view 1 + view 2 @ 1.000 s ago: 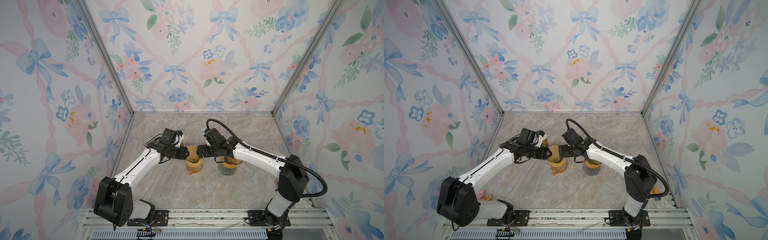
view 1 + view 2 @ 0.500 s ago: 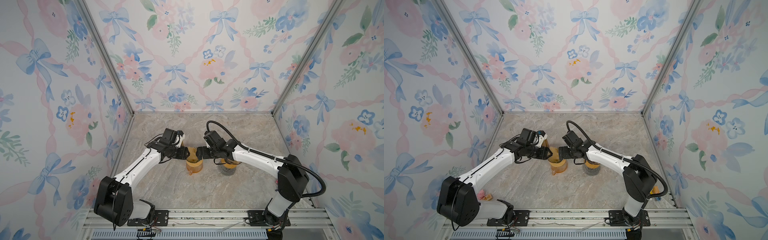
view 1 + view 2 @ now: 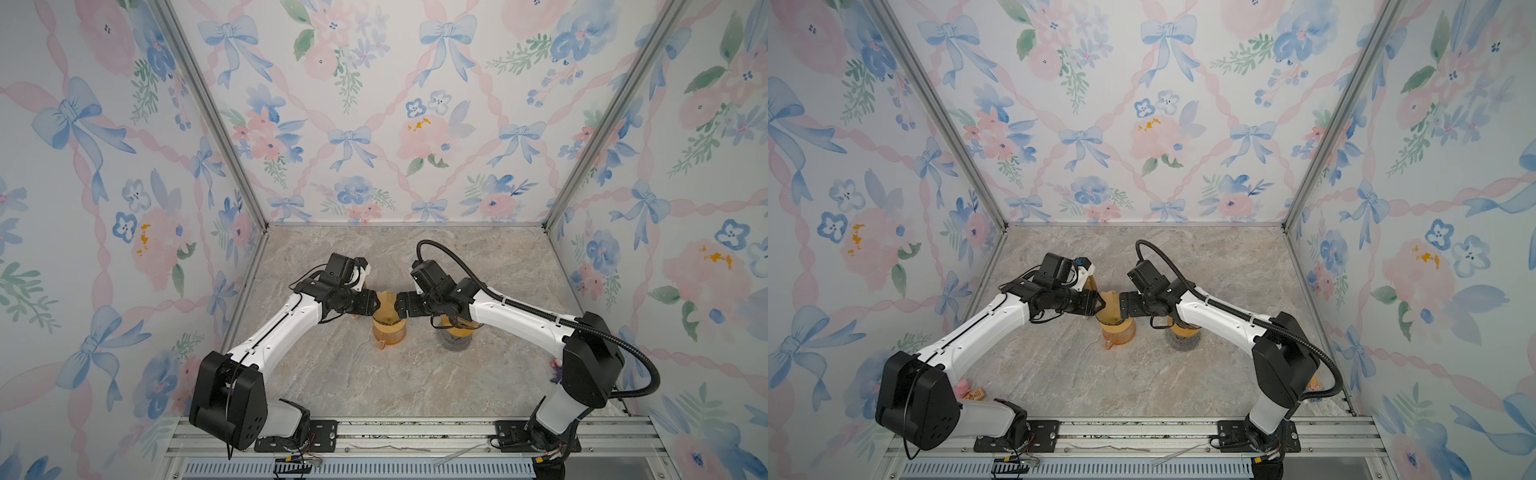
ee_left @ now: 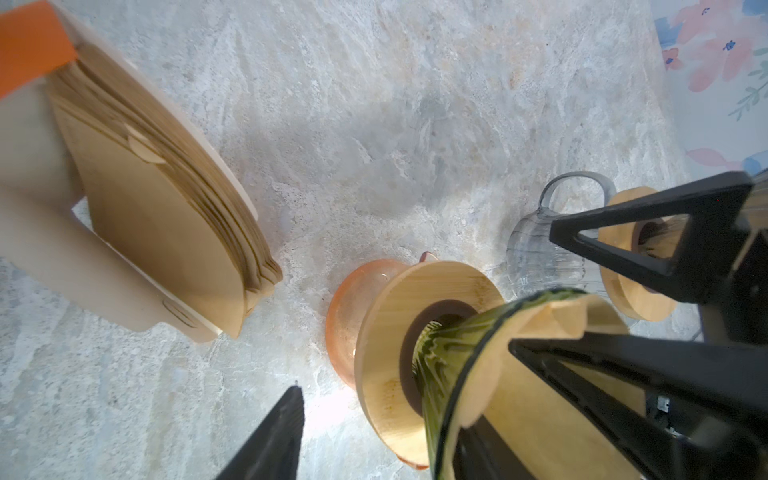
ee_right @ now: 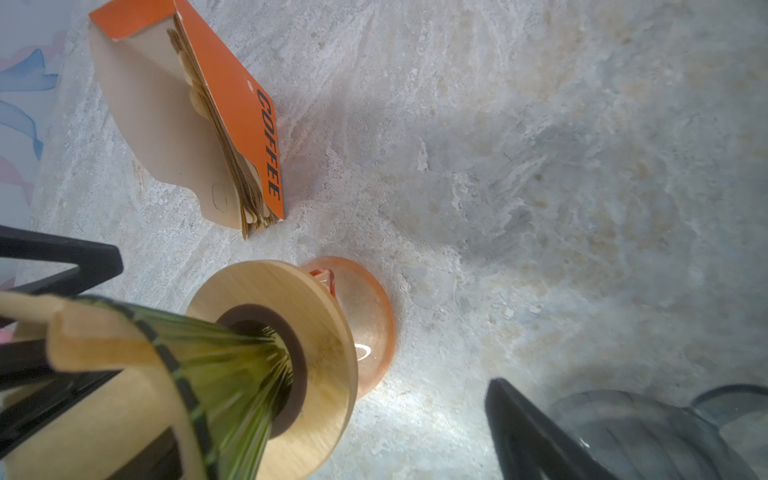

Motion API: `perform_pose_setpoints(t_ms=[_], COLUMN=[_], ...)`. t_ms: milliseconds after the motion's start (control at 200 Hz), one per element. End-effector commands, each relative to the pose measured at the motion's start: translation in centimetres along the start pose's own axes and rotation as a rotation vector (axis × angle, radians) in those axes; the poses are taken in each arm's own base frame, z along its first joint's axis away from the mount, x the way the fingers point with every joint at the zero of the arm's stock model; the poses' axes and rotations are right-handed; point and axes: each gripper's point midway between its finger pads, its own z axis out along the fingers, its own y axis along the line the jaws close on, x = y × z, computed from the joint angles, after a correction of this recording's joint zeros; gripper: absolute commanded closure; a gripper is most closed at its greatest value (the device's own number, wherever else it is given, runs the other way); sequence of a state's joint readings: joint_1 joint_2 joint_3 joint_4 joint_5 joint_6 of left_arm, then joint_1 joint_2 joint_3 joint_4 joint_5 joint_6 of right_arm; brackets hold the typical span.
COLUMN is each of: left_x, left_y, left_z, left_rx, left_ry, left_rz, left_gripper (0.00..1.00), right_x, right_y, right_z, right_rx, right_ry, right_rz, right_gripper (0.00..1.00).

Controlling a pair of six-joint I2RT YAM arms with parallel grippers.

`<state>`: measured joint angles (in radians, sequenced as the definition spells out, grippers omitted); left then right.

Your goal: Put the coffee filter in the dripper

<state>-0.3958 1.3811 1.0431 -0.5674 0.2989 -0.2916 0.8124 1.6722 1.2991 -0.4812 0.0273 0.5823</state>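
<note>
The filter [image 3: 386, 304] sits in the dripper [image 4: 453, 345]; left hand [image 3: 373, 306] released at 9 o'clock, right hand [image 3: 400, 306] released at 3. Marble surface [image 3: 415, 374], flowery walls [image 3: 374, 104].

Two drippers are counted: a green dripper [image 4: 453, 353] and a second dripper [image 4: 623, 249]. Two carafes are seen: an orange carafe [image 4: 345, 316] and a clear carafe [image 4: 536, 245]. One filter box [image 5: 245, 108] is seen, holding a stack of filters [image 4: 166, 199] too tightly packed to be counted. One single filter [image 4: 573, 316] is seen outside it.
</note>
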Motion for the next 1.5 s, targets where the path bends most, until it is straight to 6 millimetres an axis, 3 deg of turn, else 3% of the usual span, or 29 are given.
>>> perform_pose_setpoints(t_ms=[0,235,455,645,800,910,1090,1295,1495], left_x=[-0.5,-1.3,-2.1,-2.2,-2.4,-2.5,-3.0,-4.1,-4.0], left_y=[-0.7,-1.9,-1.8,-1.8,-1.7,-1.8,-2.3,-2.7,-1.9], left_z=[-0.2,0.2,1.1,1.8,2.0,2.0,1.1,-1.3,-3.2], left_rx=[0.007,0.022,0.002,-0.008,-0.014,-0.013,-0.003,-0.003,-0.032], left_ry=[0.002,0.005,0.012,0.027,0.028,0.026,0.010,-0.035,-0.052], left_rz=[0.017,0.055,0.062,0.065,0.066,0.068,0.075,0.088,0.084], left_gripper=[0.43,0.42,0.42,0.42,0.42,0.42,0.41,0.37,0.35], right_x=[-1.0,-1.1,0.0,0.7,0.5,0.2,-0.3,-1.4,-2.7], right_y=[0.1,1.6,2.6,1.2,-0.2,-0.2,1.1,2.2,3.0], right_z=[-2.3,-3.0,-1.8,-0.5,-0.6,-0.9,-1.4,-2.1,-3.4], right_rx=[-0.006,-0.058,-0.070,0.003,0.055,0.043,0.004,-0.030,-0.051], right_ry=[-0.041,-0.048,0.007,0.033,0.026,0.022,0.008,-0.019,-0.047], right_rz=[-0.021,-0.047,-0.079,-0.056,-0.026,-0.025,-0.051,-0.063,-0.075], right_gripper=[0.06,0.05,0.04,0.04,0.04,0.04,0.05,0.05,0.05])
